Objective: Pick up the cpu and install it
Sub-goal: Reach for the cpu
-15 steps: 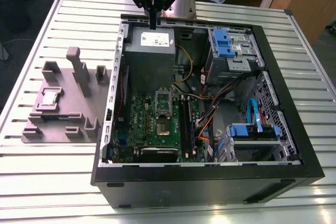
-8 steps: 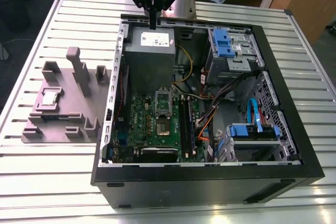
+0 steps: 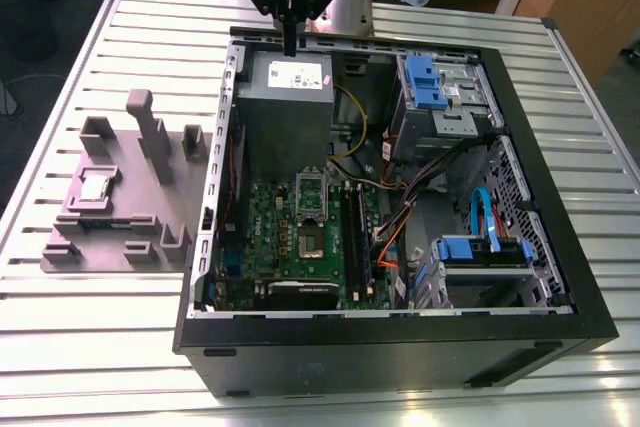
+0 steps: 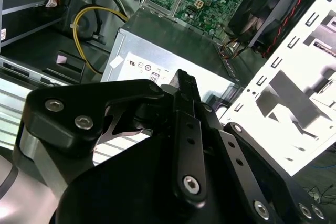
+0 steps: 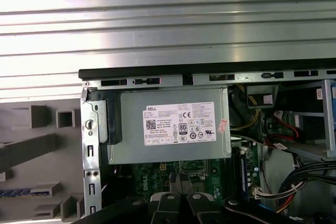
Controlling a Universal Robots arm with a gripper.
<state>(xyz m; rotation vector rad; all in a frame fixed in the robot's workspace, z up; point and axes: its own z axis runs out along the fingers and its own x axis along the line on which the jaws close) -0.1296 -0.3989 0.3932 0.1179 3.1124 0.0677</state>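
The cpu (image 3: 97, 186), a small silvery square chip, lies in a recess of the grey fixture (image 3: 120, 232) on the table, at the exterior view's left of the open computer case (image 3: 560, 247). My gripper (image 3: 290, 45) hangs shut and holds nothing. It is above the grey power supply box (image 3: 285, 87) at the far edge of the case, well away from the chip. The second wrist view shows the shut fingers (image 5: 178, 181) (image 4: 185, 85) over that box. The dark socket (image 3: 312, 244) sits on the green board (image 3: 265, 227), its metal frame (image 3: 311, 190) raised.
Inside the case are blue drive brackets (image 3: 432, 82), a blue-capped drive bay (image 3: 480, 252) and bundles of cables (image 3: 420, 182). Upright posts (image 3: 152, 132) rise from the fixture. The slatted metal table (image 3: 120, 347) runs around the case.
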